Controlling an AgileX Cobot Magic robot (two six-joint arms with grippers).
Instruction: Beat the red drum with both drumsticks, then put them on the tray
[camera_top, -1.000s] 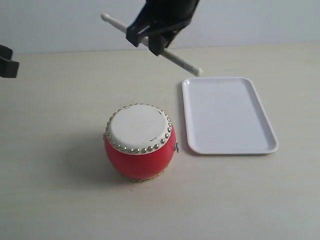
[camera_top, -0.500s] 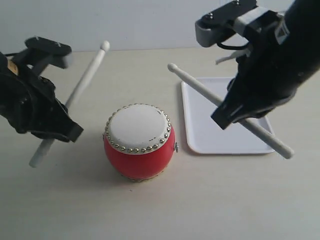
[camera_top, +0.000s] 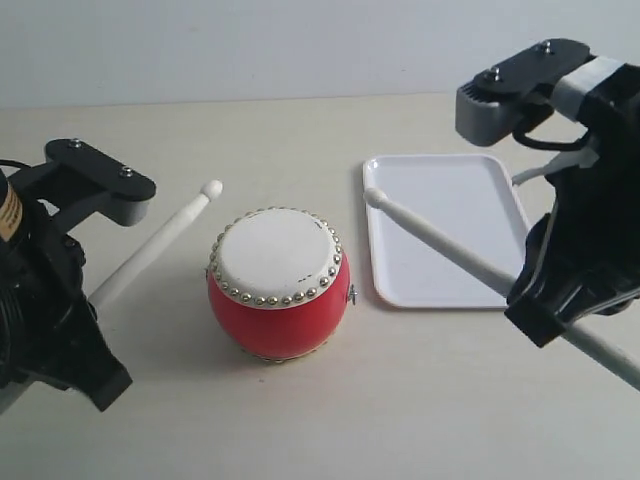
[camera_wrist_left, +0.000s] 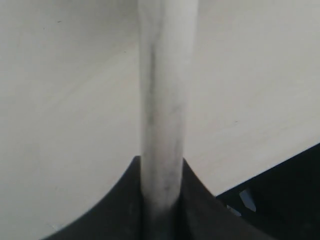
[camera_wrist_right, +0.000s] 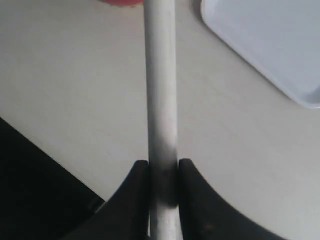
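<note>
- I see the pale table (camera_top: 300, 430) carrying the drum and the tray in the exterior view.
- Right gripper (camera_wrist_right: 163, 187): I find its two dark fingers (camera_wrist_right: 192, 200) pinching the shaft of the right drumstick (camera_top: 440, 245), one on each side. In the exterior view this gripper sits at the right, just beyond the tray's near right corner.
- Left gripper (camera_wrist_left: 161, 195): its dark jaws are pressed against the left drumstick (camera_top: 155, 250), which runs up from between them. It sits low at the left of the exterior view, well apart from the drum.
- Tray (camera_top: 470, 190): white, flat on the table, just right of the drum and apart from it. I see nothing lying in it.
- Red drum (camera_top: 278, 290): upright at mid-table between the two arms, skin facing up.
- Right drumstick: slanted, its rounded tip up over the tray's left edge, right of the drum and clear of the skin; the butt projects past the gripper to the frame's right edge.
- Left drumstick: slanted toward the drum, its tip near the drum's upper left rim; I cannot tell whether it touches.
</note>
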